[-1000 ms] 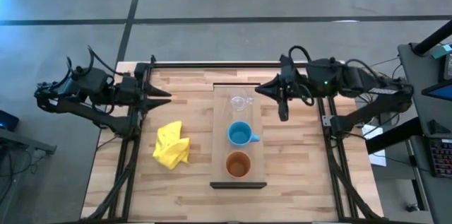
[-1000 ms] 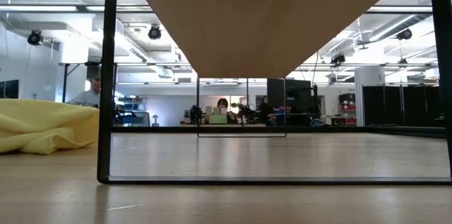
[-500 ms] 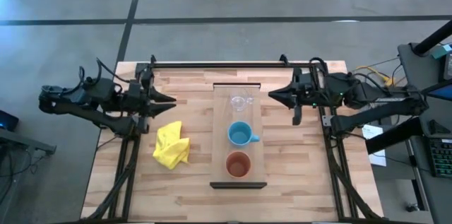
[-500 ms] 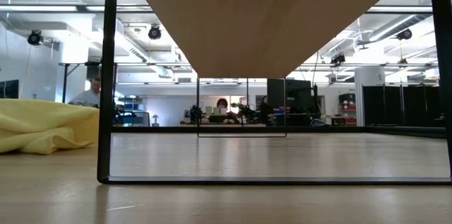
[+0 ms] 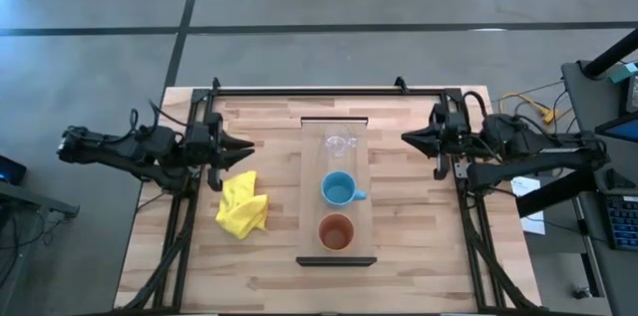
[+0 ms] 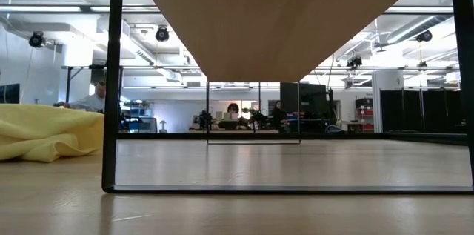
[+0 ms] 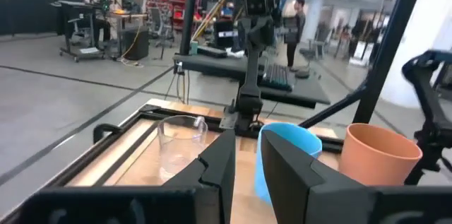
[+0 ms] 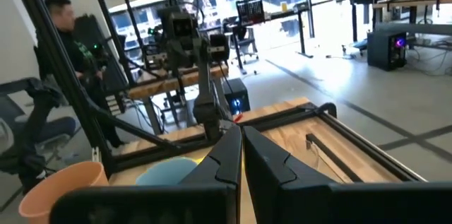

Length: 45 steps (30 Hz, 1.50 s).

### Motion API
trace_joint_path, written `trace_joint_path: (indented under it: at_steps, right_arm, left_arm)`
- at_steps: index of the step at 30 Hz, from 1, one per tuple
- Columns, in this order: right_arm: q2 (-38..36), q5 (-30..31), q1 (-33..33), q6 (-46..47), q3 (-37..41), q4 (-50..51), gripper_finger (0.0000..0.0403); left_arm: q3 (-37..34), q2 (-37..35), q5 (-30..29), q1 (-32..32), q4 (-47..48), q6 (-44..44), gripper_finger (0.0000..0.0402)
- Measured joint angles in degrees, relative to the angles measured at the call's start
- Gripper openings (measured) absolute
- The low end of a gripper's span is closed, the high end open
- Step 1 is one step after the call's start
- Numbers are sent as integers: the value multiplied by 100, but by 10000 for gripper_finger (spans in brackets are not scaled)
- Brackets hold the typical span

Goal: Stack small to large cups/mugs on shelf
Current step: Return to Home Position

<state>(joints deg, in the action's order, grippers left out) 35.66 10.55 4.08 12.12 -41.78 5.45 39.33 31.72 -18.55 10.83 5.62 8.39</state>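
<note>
Cups are standing in one row along the long, narrow pale-wood shelf (image 5: 311,206): the clear glass mug (image 5: 340,144) at the end opposite the dark edge, the light-blue handled mug (image 5: 339,189) in the middle, and the orange-brown handleless cup (image 5: 336,231) nearest the dark edge. The left gripper (image 5: 244,146) is hovering near the table's left side, fingers slightly apart and empty. The right gripper (image 5: 407,138) is hovering near the right side, fingers pressed together and empty.
</note>
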Motion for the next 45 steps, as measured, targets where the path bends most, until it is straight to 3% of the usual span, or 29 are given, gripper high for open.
trace_joint_path:
  at_steps: [6,25,34,40,45]
  right_arm:
    - [-408,0,0,-3,689,-456,9]
    - [-1328,9,0,459,2265,-1300,9]
    - [-1805,168,0,801,3383,-2604,9]
    - [-2102,271,0,756,4031,-3552,9]
    - [-2216,472,0,716,4133,-3613,9]
  left_arm:
    - [-865,-468,-46,0,-801,-10,57]
    - [-2426,-2221,-608,0,-831,188,57]
    - [-2971,-3042,-705,0,-876,326,57]
    - [-3199,-2968,-702,0,-1074,316,57]
    - [-3461,-3029,-728,1,-1228,329,57]
